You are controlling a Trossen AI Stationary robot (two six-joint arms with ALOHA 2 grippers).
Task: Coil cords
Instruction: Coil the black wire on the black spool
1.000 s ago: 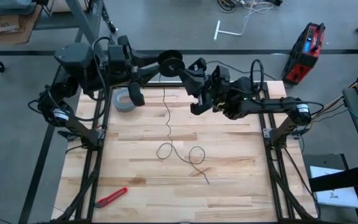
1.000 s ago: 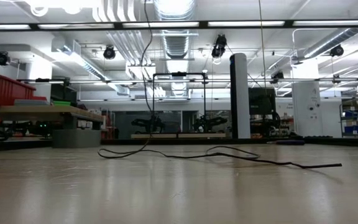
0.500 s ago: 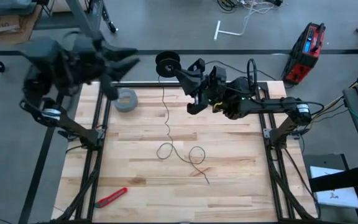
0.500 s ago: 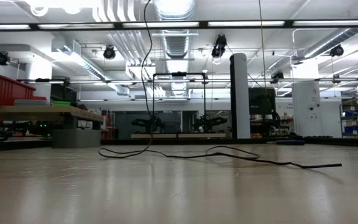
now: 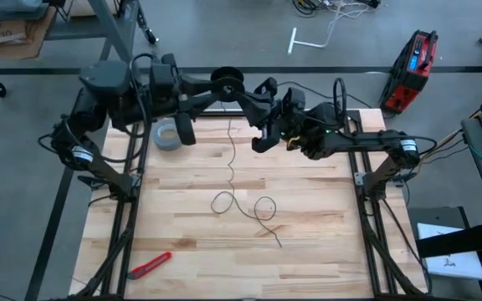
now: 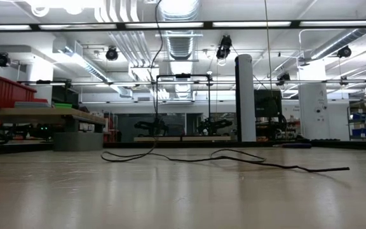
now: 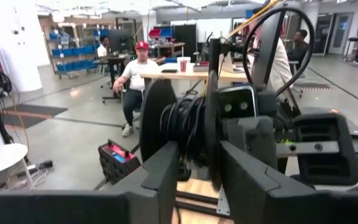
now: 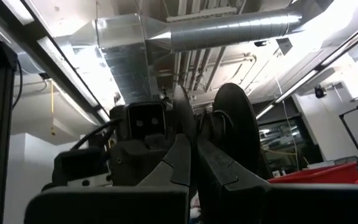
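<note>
Both arms are up at the far edge of the worktop (image 5: 308, 251), meeting at the small black reel (image 5: 227, 83) held in the air just past that edge. The left pincer (image 5: 216, 90) reaches in from the left and its two fingers (image 7: 166, 168) sit on either side of the reel, so it looks clamped on it, one flange each side with the wound cord between. The right pincer (image 5: 253, 96) comes from the other side; in its wrist view its fingers (image 8: 182, 158) are pressed nearly together right at the reel's disc, though I can't really make out whether they're pinching the disc or the cord. The thin black cord (image 5: 230, 159) hangs down from the reel, wiggles toward the middle of the worktop, and ends in a couple of loose loops with a tail pointing to the near side. The low view shows that slack lying flat on the wood. A grey tape roll (image 5: 167, 135) sits under the left arm, and a red utility knife (image 5: 149, 265) lies near the front left corner.
</note>
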